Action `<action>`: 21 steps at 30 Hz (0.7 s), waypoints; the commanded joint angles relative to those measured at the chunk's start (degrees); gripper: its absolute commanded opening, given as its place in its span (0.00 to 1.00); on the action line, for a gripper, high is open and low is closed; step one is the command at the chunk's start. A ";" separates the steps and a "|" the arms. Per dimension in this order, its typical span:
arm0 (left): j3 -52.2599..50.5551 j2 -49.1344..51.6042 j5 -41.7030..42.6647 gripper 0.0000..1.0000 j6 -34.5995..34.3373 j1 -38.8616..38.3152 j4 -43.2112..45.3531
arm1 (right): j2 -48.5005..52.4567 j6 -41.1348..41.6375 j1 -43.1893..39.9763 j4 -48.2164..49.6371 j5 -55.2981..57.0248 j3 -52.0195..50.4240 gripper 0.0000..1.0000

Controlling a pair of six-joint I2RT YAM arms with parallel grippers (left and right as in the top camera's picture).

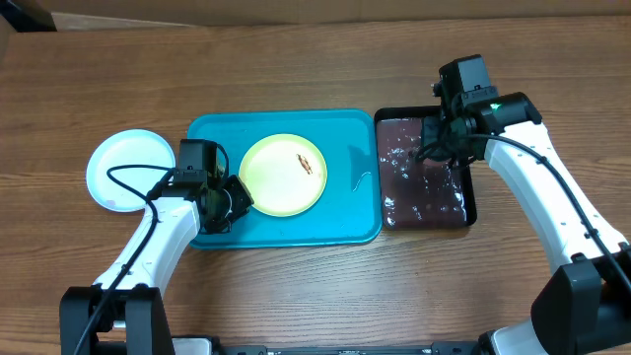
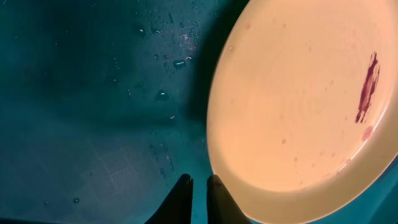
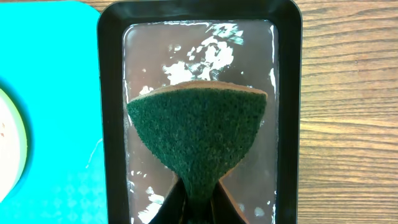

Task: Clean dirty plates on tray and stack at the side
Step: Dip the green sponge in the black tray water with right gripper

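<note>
Yellow-green plate (image 1: 276,182): it lies flat and face up inside the turquoise tray, a little left of the tray's middle.
Smear (image 2: 368,87): a short reddish-brown streak on the inner face of this plate, on the side that looks toward the black tray.
Turquoise tray (image 1: 345,212): it stands in the middle of the table with its long side across. Small water drops (image 2: 161,96) sit on its floor beside the plate.
Left gripper (image 2: 199,186): it is low over the tray floor, at the near-left rim of the yellow-green plate. The two fingers are almost together, with only a thin dark slit between them, and nothing shows in that slit. One finger lies along the plate's rim; I cannot tell if it touches the rim.
White plate (image 1: 126,170): it is on the table outside the tray, just beside the tray's left end. Its edge looks pale blue; I cannot tell if another plate lies under it.
Black tray (image 3: 111,124): narrower, close against the right end of the turquoise tray. Its floor is wet, with shiny and whitish patches.
Green sponge (image 3: 196,134): it is over the black tray, squeezed at the near end so that it spreads like a fan, with a tan layer at its far edge.
Right gripper (image 3: 198,202): the fingers are clamped on the narrow end of the sponge.
Wooden table (image 1: 325,296): brown boards under both trays.
</note>
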 commanded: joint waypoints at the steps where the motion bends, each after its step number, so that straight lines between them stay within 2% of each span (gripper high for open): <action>1: 1.07 0.46 -0.57 0.12 0.72 -0.39 -0.11 | -1.09 -0.31 -0.07 0.00 -0.46 1.40 0.04; 7: 1.07 0.46 -0.74 0.12 0.70 -0.39 -0.09 | -3.04 0.09 -0.04 -0.68 -1.33 3.19 0.04; 21: 1.07 0.46 -0.74 0.13 0.70 -0.39 -0.04 | -17.68 -3.78 0.00 2.82 -1.33 3.08 0.04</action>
